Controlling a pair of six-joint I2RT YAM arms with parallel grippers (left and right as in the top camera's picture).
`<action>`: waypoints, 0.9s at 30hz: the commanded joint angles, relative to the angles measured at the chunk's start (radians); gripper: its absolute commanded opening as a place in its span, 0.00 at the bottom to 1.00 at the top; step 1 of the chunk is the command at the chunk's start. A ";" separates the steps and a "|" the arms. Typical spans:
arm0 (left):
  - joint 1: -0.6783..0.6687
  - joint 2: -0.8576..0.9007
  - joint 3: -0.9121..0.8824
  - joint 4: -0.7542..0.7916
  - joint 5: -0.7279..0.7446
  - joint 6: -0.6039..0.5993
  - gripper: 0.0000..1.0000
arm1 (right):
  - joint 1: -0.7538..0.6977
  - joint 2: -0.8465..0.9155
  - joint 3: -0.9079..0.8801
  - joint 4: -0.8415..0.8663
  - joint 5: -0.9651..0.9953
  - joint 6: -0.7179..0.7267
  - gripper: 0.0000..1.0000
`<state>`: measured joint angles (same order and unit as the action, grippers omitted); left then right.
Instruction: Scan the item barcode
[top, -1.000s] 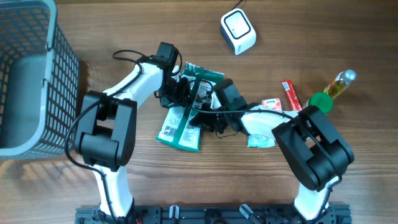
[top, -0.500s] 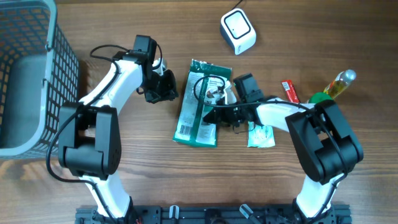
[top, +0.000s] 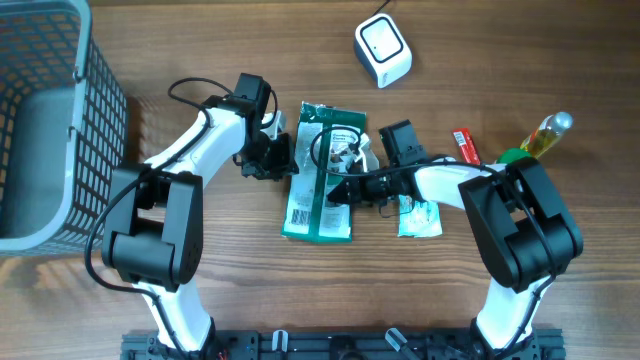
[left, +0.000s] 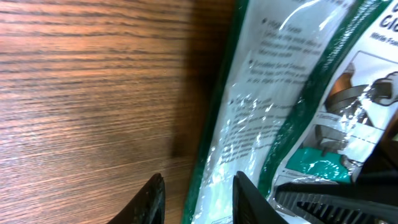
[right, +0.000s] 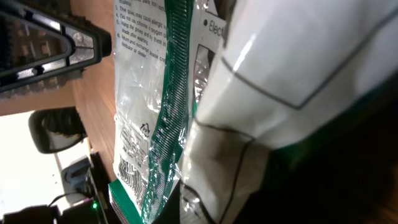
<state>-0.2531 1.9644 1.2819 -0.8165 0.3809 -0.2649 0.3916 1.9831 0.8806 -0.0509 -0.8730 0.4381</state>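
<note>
The item is a green-and-white foil packet (top: 320, 165) lying lengthwise on the wood table, its barcode (top: 298, 213) at the near end. My right gripper (top: 343, 188) is shut on the packet's right side. In the right wrist view the packet (right: 155, 93) fills the frame, its barcode (right: 127, 171) low on the left. My left gripper (top: 274, 157) sits at the packet's left edge. In the left wrist view its gripper (left: 198, 200) stands open, and the packet's edge (left: 249, 106) runs between the two dark fingertips. The white scanner (top: 382, 48) stands at the back.
A grey wire basket (top: 45, 120) fills the left edge. To the right lie a red stick pack (top: 466, 152), a bottle with a green cap (top: 540, 140) and small sachets (top: 420, 218) beside the right arm.
The right gripper has drawn the packet to the right and straightened it. The left gripper let go, backed off left, then came back to the packet's left edge and opened its jaws.
</note>
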 joint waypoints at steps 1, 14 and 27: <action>0.034 0.012 -0.007 -0.019 0.203 0.111 0.29 | -0.037 0.035 -0.023 0.018 -0.124 -0.074 0.04; 0.132 0.012 -0.008 -0.065 0.529 0.288 0.51 | -0.064 0.035 -0.023 0.103 -0.453 -0.149 0.04; 0.137 0.012 -0.008 -0.088 0.385 0.288 0.49 | -0.104 0.035 -0.023 0.208 -0.537 -0.097 0.04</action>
<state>-0.1223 1.9644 1.2819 -0.8955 0.8310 0.0002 0.3103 1.9991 0.8604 0.1482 -1.3621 0.3351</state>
